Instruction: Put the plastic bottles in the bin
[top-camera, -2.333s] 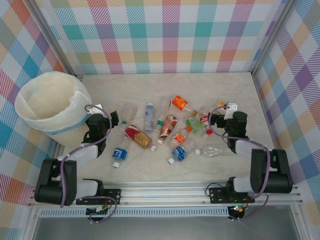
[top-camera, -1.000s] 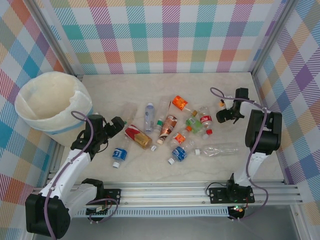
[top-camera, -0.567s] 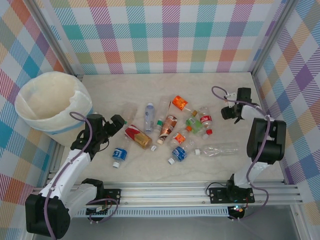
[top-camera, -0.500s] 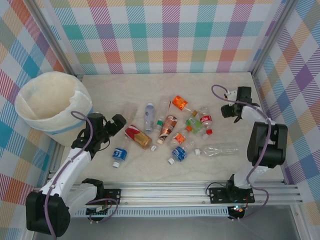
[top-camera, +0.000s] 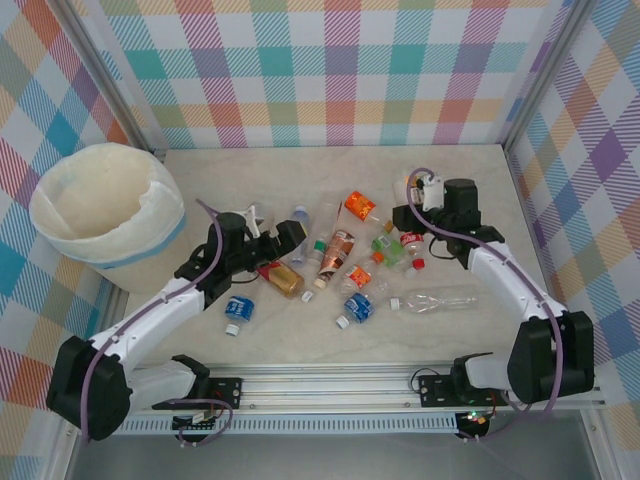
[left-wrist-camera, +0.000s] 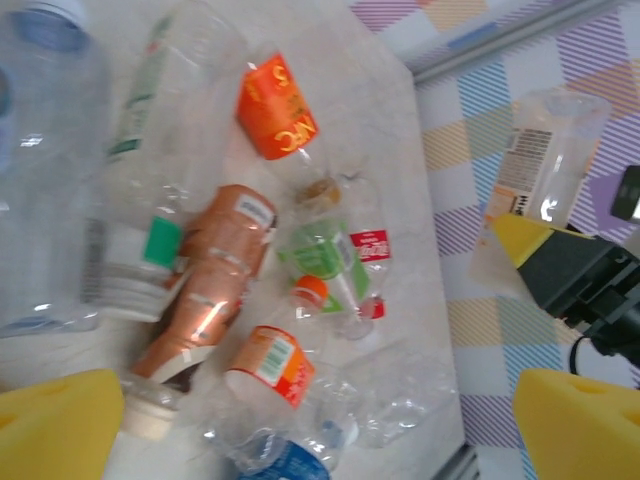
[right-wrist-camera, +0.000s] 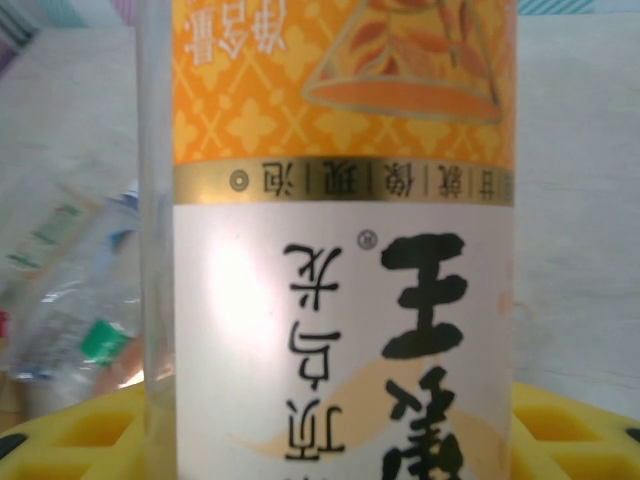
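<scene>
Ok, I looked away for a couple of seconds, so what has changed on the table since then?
The right jaws closed on the orange-and-white labelled bottle that lay far right, lifted it and carried it left, toward the other bottles. The left arm swung from beside the bin out over them, jaws open. The other bottles and the bin stayed put.
</scene>
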